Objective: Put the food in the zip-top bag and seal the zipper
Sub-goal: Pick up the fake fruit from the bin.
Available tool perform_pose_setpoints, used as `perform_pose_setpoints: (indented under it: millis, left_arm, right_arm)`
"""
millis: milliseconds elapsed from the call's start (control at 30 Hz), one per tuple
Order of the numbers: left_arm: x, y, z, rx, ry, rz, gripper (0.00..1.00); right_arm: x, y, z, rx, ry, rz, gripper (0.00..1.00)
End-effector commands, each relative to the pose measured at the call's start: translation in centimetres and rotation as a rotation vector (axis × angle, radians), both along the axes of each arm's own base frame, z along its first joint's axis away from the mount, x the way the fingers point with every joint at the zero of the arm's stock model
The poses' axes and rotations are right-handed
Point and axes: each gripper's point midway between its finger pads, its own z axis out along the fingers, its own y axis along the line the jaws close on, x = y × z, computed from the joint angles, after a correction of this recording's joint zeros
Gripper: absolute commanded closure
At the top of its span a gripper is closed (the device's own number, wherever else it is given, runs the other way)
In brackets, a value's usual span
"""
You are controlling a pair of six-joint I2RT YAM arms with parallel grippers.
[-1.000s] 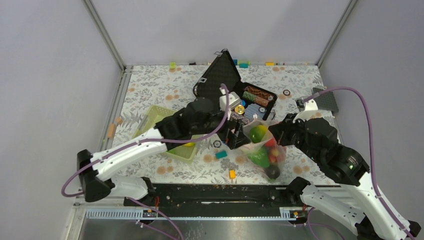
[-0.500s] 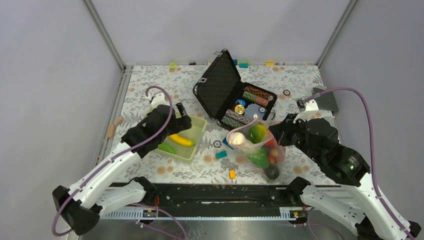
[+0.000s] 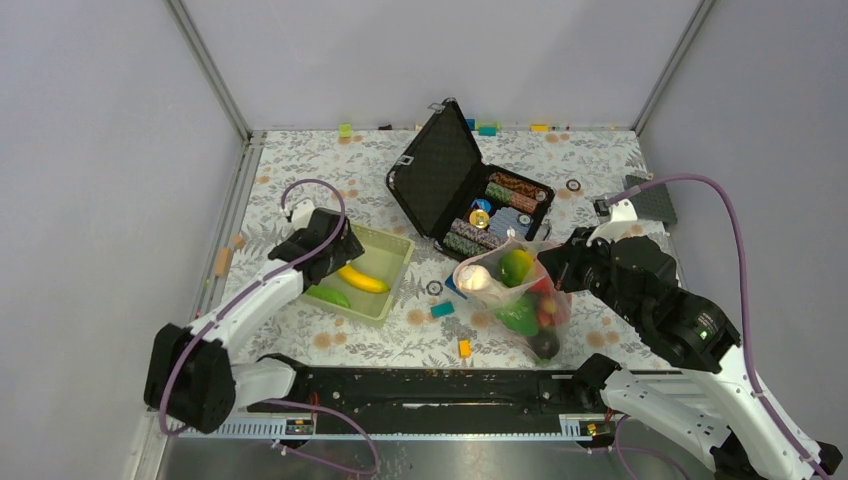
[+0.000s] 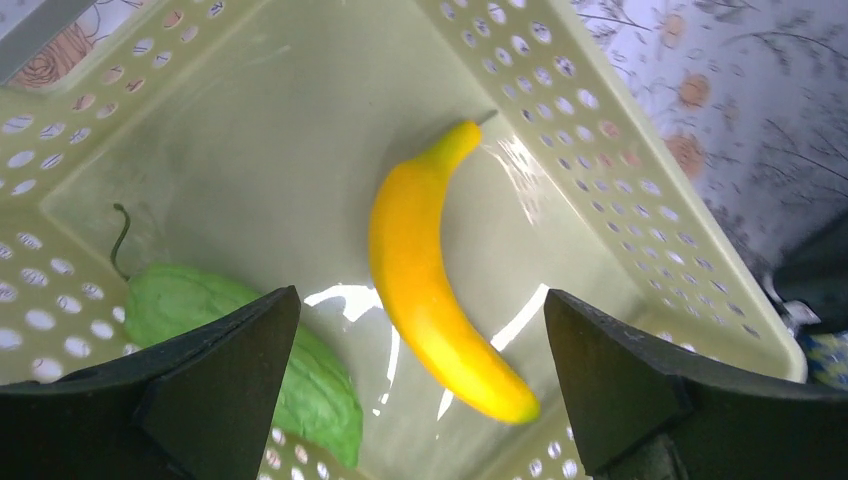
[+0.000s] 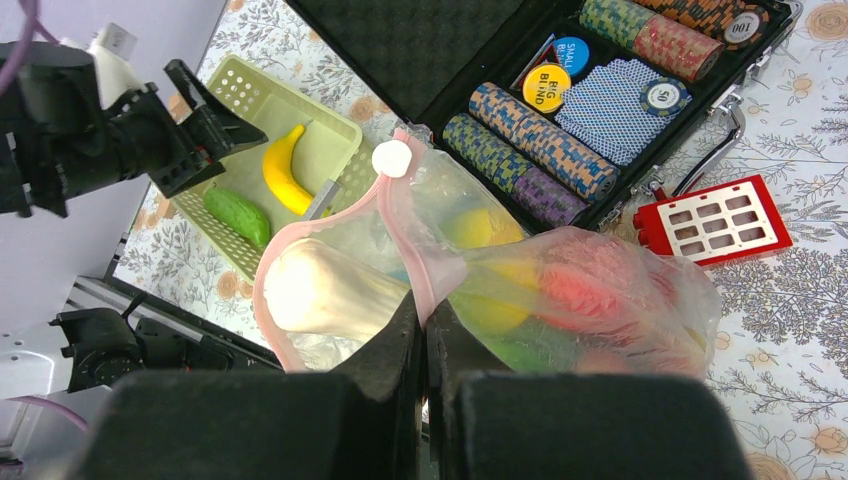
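Note:
Low over the light green basket (image 3: 400, 246) hovers my left gripper (image 3: 340, 252), open and holding nothing. A yellow banana (image 4: 430, 270) lies between its spread fingers, and a green vegetable (image 4: 320, 390) sits by the left finger. My right gripper (image 5: 422, 310) is shut on the zipper (image 5: 400, 200), the pale pink strip, and holds the zip-top bag (image 5: 600, 290) with its mouth gaping. Inside the bag (image 3: 520, 295) are green, yellow, red and dark food pieces, with a pale piece (image 5: 320, 290) at the mouth. A white slider (image 5: 391, 158) sits on the strip.
An open black case (image 3: 440, 165) with poker chips (image 5: 540, 150) stands just behind the bag. A red tray piece (image 5: 715, 220) lies beside it. Small blocks (image 3: 442, 310) sit between basket and bag. A small orange thing (image 3: 222, 262) lies at the table's left edge.
My left arm swung away from the bag's mouth, leftward to over the basket, still open. A pale piece now shows in the bag's mouth. The right gripper held still.

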Motion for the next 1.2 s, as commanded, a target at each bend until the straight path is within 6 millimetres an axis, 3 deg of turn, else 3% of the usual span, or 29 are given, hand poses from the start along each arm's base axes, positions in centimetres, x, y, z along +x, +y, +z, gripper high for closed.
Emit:
perform_pose_setpoints:
  millis: [0, 233, 500, 700, 800, 967, 1167]
  left_arm:
    - [3.4, -0.3, -1.1, -0.063, -0.038, 0.020, 0.09]
    - [4.2, -0.4, -5.0, -0.065, 0.104, 0.019, 0.25]
    - [3.9, -0.6, -6.9, -0.045, 0.162, -0.016, 0.45]
    - [3.6, -1.1, -7.7, -0.044, 0.197, -0.065, 0.74]
    - [3.6, -1.0, -7.4, -0.033, 0.198, -0.073, 0.84]
    - [4.0, -0.4, -5.1, 0.000, 0.134, -0.086, 1.00]
    - [3.9, 1.3, -1.3, 0.108, 0.059, -0.127, 1.00]
  right_arm:
    - [0.6, 0.0, 3.8, 0.080, -0.112, -0.014, 1.00]
    - [0.6, -0.2, 3.9, 0.080, -0.118, -0.021, 1.00]
    - [0.5, -0.5, 4.1, 0.083, -0.127, -0.035, 1.00]
    - [0.5, -0.5, 4.1, 0.083, -0.128, -0.033, 1.00]
    - [0.6, -0.5, 4.0, 0.083, -0.125, -0.034, 1.00]
    - [0.6, -0.4, 4.0, 0.084, -0.122, -0.034, 1.00]
    - [0.7, -0.3, 3.9, 0.081, -0.119, -0.031, 1.00]
